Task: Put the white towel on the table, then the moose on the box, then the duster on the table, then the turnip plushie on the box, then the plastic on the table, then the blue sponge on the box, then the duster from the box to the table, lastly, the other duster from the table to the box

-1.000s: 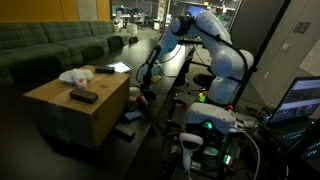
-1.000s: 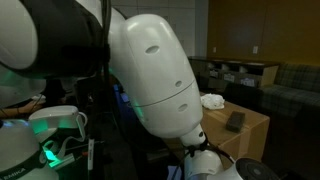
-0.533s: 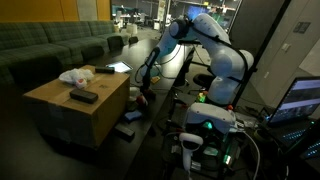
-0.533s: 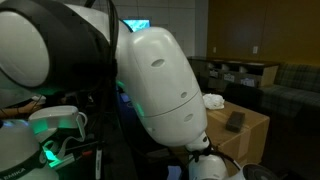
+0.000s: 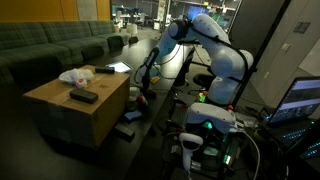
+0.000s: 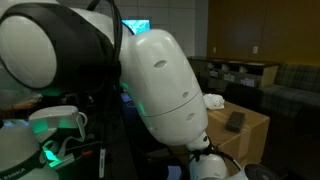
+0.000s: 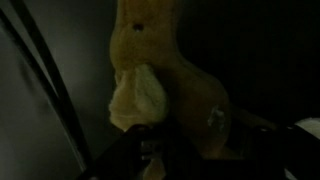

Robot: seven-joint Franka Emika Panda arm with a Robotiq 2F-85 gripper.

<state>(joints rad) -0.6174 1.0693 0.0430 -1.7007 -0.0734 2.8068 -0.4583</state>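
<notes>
- Brown cardboard: the box [image 5: 60, 118] stands at the left in an exterior view, and the white plastic bag [image 5: 73, 76] is carried near the far corner of its top.
- A dark flat block [image 5: 83, 96] is laid nearer the middle of that top.
- Right of the box, the arm [image 5: 215, 55] is bent low.
- In the wrist view a tan plush, judged the moose [image 7: 150, 45], is met by the pincer [image 7: 160, 150]. What carries it cannot be made out.
- Whether the pincer is clamped on it cannot be told.
- The moose is judged light, soft and squashy, so a hold across the thick body is advised.
</notes>
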